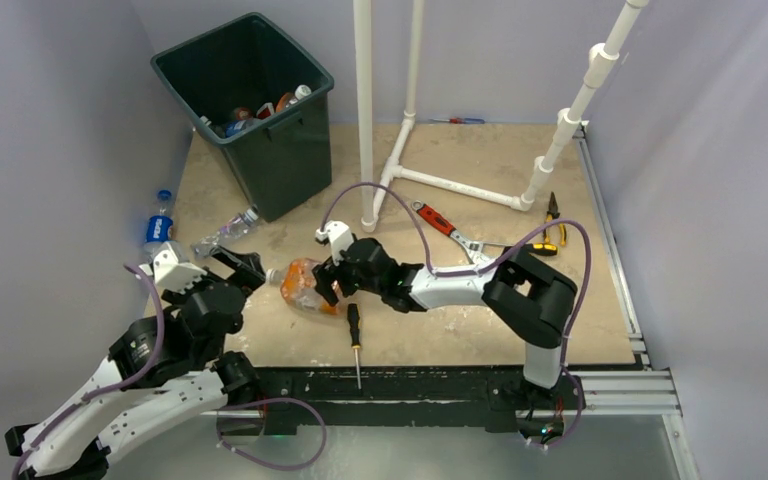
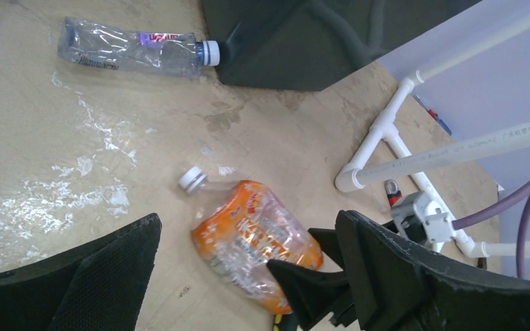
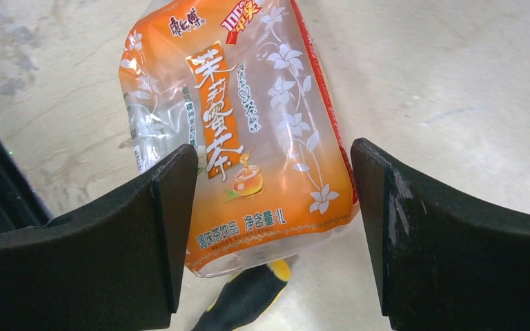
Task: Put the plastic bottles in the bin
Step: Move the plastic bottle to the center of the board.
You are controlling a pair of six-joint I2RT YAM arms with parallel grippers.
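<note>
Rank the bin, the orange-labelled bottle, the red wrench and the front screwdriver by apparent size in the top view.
1. bin: by far the largest.
2. orange-labelled bottle: much smaller, but bulkier than either tool.
3. red wrench and screwdriver: both slim and of similar length, so too alike to rank.

Two arms on show, the left arm (image 1: 110, 405) and the right arm (image 1: 455, 285): smooth white shells broken up by chunky black joint housings. A purple cable (image 2: 504, 205) loops off each. A boxy white camera block (image 1: 335, 235) sits at the wrist. Left gripper (image 1: 250, 270) and right gripper (image 1: 322, 282) carry broad, curved, matt black fingers (image 3: 110, 255) with fine-grained faces.
</note>
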